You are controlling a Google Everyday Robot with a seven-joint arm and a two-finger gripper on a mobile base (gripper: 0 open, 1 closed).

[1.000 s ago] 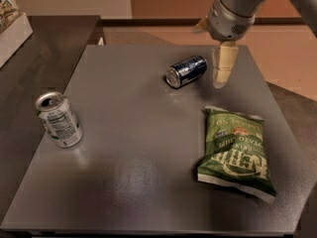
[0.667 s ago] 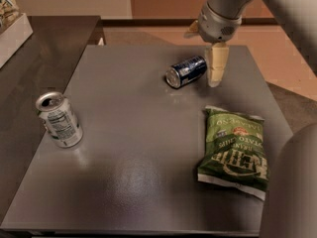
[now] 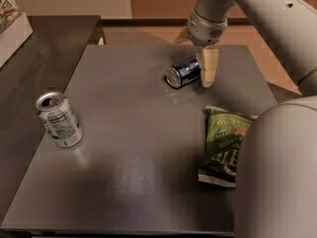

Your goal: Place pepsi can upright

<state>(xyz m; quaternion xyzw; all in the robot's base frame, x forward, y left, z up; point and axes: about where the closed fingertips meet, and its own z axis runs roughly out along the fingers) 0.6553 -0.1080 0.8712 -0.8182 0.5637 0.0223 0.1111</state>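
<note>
One pepsi can (image 3: pixel 183 72) lying beside tool (image 3: pixel 206 77) (far end hidden).

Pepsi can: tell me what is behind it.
Only bare table shows behind the pepsi can, lying on its side. The gripper hangs at its far end, hiding that end.

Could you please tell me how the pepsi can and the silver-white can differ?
The pepsi can is dark blue and lies on its side, beside the gripper at the table's far end; the silver-white can stands upright near its left edge. Both are drink cans.
</note>
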